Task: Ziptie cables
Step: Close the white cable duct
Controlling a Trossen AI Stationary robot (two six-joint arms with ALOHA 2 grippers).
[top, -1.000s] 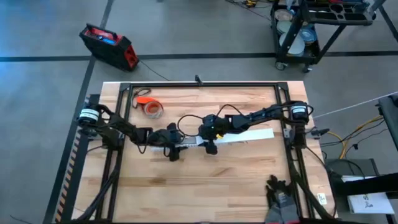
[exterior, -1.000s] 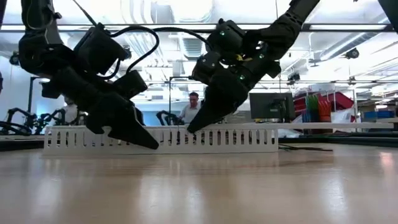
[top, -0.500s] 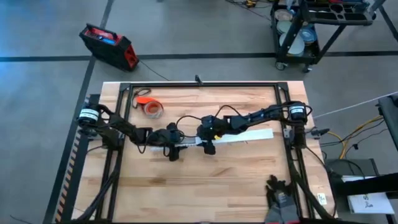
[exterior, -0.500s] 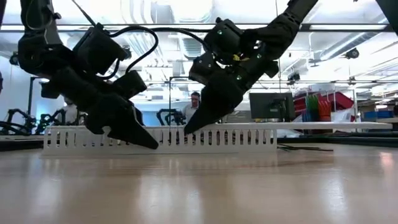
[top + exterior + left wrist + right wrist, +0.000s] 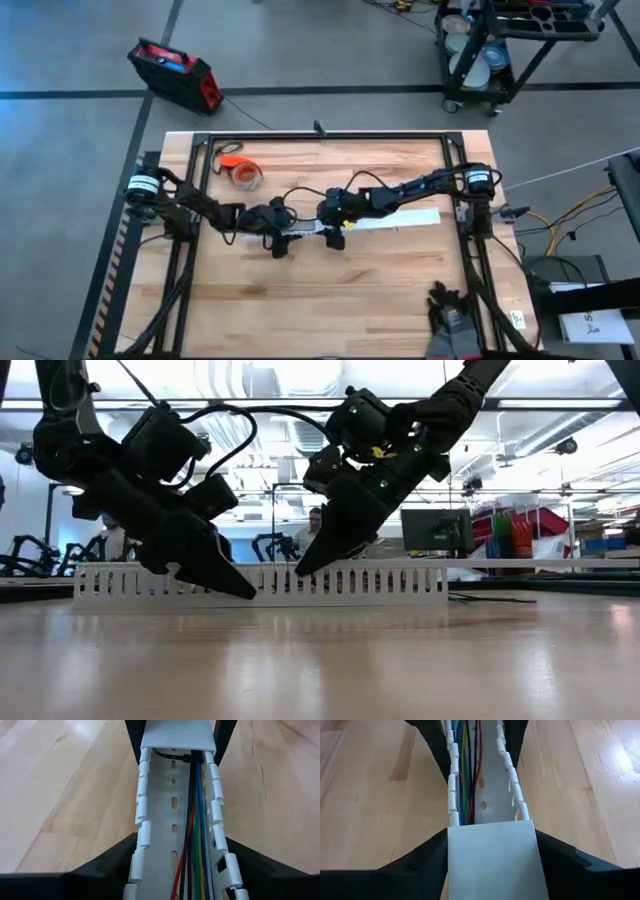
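A long white slotted channel (image 5: pixel 385 219) lies along the table's middle. In it lie the cables (image 5: pixel 196 840), red, black, green, blue and yellow, running lengthwise along one wall. A flat white cover (image 5: pixel 491 860) closes the channel's right part. A thin dark strip (image 5: pixel 169 753), perhaps the ziptie, crosses the channel floor at the cover's edge. My left gripper (image 5: pixel 280 243) straddles the open channel left of the cover. My right gripper (image 5: pixel 335 237) straddles the cover's left end. My left gripper has one finger against each outer wall of the channel (image 5: pixel 141 837), on the open stretch with the cables between the walls. The fingers (image 5: pixel 228 582) slant down from the table's left and reach the tabletop. The channel lies flat on the table. My right gripper has the cover's end (image 5: pixel 455 837) between its two fingers, one at each long edge. The fingers (image 5: pixel 318 555) slant down from the table's right and lie across the channel. The cover sits on top of the channel, which rests on the table.
An orange tape roll (image 5: pixel 243 175) lies at the far left of the table. A black frame (image 5: pixel 320 137) runs round the table's edge. A person (image 5: pixel 316 525) shows in the room behind. Bare wood lies toward the near edge.
My right gripper has moved a little along the channel toward the table's left edge, closer to my left gripper.
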